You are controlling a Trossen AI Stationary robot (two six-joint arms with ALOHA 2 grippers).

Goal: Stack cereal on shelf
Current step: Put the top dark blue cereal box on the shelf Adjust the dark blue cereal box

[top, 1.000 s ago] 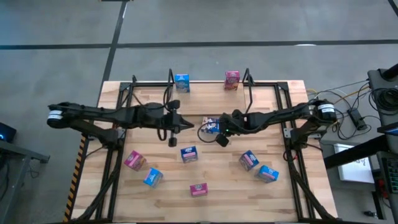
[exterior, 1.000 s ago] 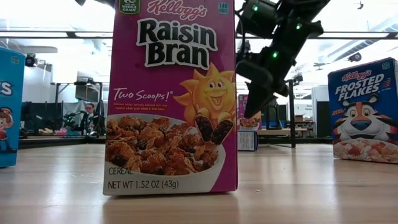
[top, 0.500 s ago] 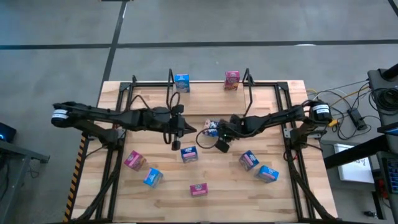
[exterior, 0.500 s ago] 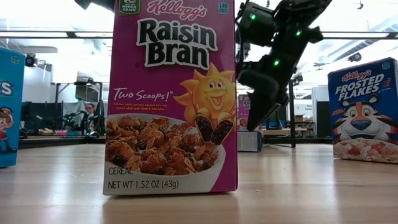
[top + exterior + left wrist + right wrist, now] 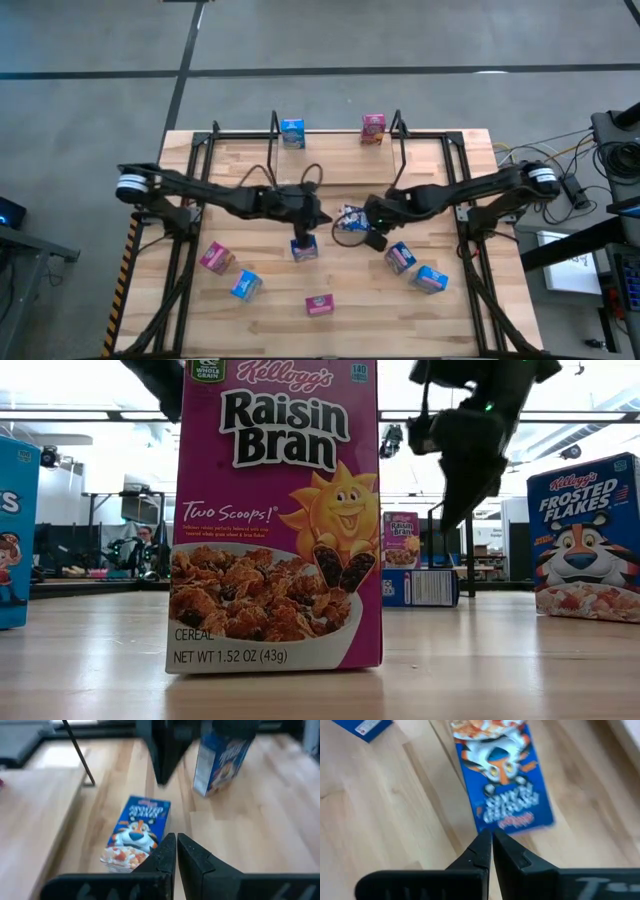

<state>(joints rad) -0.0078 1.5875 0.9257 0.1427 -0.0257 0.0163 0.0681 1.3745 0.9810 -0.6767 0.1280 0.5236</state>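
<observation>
A pale wooden desk [image 5: 450,310] carries scattered cereal boxes. Nearest stands a pink Raisin Bran box [image 5: 319,304]. At mid-desk a blue Frosted Flakes box [image 5: 349,216] lies flat between the left gripper [image 5: 303,238] and right gripper [image 5: 374,237], both with jaws closed and empty. Two boxes stand at the far shelf [image 5: 397,125].

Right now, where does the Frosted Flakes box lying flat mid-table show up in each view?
High view: Frosted Flakes box, table centre.
Low view: box far behind, right of the Raisin Bran box, lying flat.
Left wrist view: box just beyond the shut left hand.
Right wrist view: box just beyond the shut right hand, print upside down.
Shared landmark: pale wood tabletop.
</observation>
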